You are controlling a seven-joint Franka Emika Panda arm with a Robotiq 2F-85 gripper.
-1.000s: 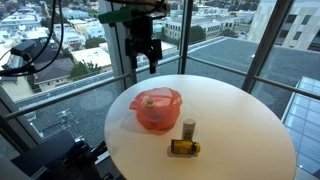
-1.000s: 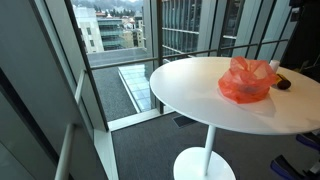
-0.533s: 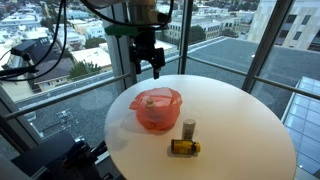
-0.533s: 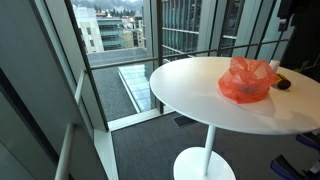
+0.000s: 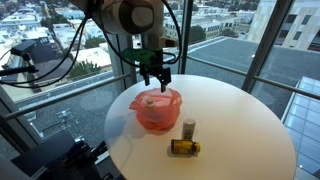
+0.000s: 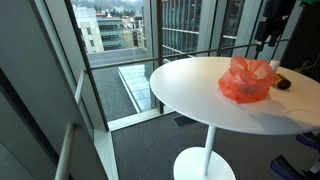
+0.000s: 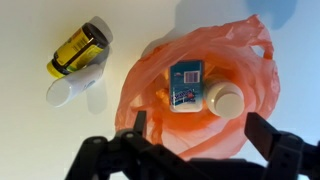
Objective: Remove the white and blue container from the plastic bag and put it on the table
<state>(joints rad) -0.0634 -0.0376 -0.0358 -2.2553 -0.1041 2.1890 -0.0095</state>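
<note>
**Gripper spread above the bag, container not yet touched**

The gripper (image 7: 194, 122) hung open in the wrist view. Its two dark fingers stood wide apart with nothing between them, over the near edge of the orange plastic bag (image 7: 250, 60). In an exterior view the gripper (image 5: 156, 80) sat just above the bag (image 5: 155, 110), apart from it.

The container (image 7: 188, 83) lay inside the bag, blue printed face up, near the middle of the opened mouth. A white bottle with a round white cap (image 7: 225, 100) sat touching its side.

Handling, as a judgement: small and probably light, with a stiff body and a smooth face that could slip. The bag was thin and soft and would likely bunch or ride up with the container. The best hold looked to be across the two long sides of the blue body, with the fingers kept off the film.

Beyond the bag, on the white table (image 7: 30, 30), a yellow bottle (image 7: 78, 52) lay on its side with a small white jar (image 7: 70, 92) beside it.

Hard to make out: the container's depth and underside, hidden by folds of the bag. In the exterior views it was barely visible through the bag (image 6: 245, 82).
</note>
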